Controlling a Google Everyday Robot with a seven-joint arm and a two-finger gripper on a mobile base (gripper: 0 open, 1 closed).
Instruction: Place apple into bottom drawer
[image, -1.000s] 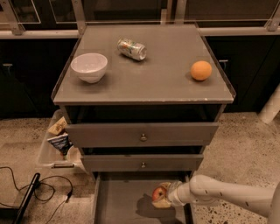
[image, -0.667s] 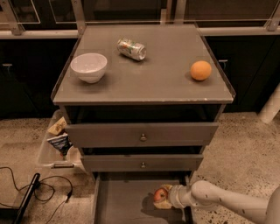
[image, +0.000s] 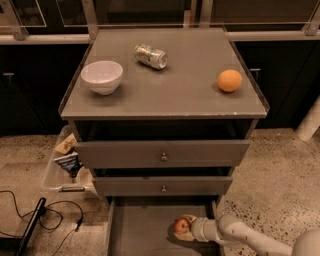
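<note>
Hand (image: 184, 227) grips apple (image: 181, 225) over bottom drawer (image: 135, 232); 2 upper drawers (image: 162, 152) just above.

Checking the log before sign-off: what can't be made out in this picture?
- Bottom drawer: front end cut off by the camera view's lower edge.
- Apple, in the gripper over the drawer's right side: underside hidden by shadow, so floor contact cannot be told.
- Can on the cabinet top: label too small to read.
</note>
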